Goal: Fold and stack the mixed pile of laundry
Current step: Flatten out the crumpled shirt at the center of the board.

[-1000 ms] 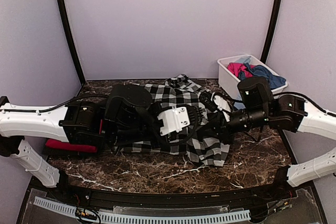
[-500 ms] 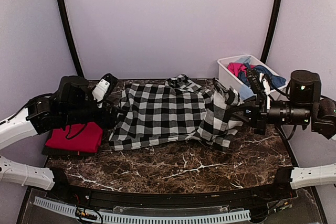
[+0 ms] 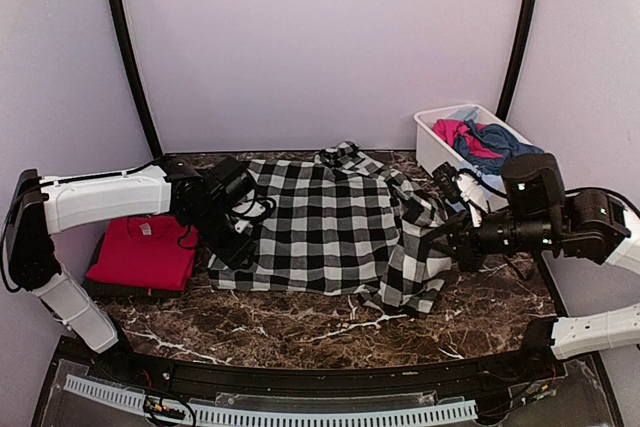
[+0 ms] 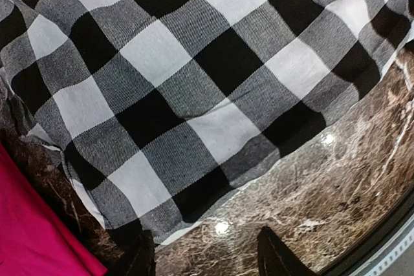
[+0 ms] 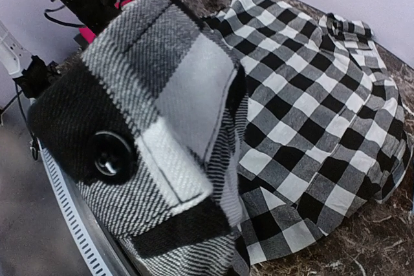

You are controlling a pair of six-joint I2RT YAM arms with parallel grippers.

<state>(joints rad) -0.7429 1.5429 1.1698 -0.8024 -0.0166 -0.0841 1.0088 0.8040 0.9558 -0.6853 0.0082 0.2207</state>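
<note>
A black-and-white checked shirt [image 3: 330, 222] lies spread flat across the middle of the marble table [image 3: 480, 302]. My left gripper [image 3: 236, 244] hovers at the shirt's near left corner. In the left wrist view that gripper [image 4: 207, 260] is open, with only bare marble between its fingertips [image 4: 275, 253] and the shirt's hem [image 4: 194, 179] just ahead. My right gripper [image 3: 452, 239] is shut on the shirt's right sleeve. Its buttoned cuff [image 5: 149, 140] hangs right in front of the right wrist camera and hides the fingers. A folded red tee [image 3: 145, 252] lies at the left.
A white tub [image 3: 432, 152] stands at the back right, holding pink [image 3: 455, 132] and blue [image 3: 505, 139] garments. Red cloth [image 4: 32, 231] shows beside the left fingers. The table's front rail [image 3: 300, 379] runs along the near edge.
Both arms moved apart from over the shirt's middle, spreading it flat. The left gripper let go and opened at the shirt's left corner. The right gripper shut on the sleeve and came back slightly leftward.
</note>
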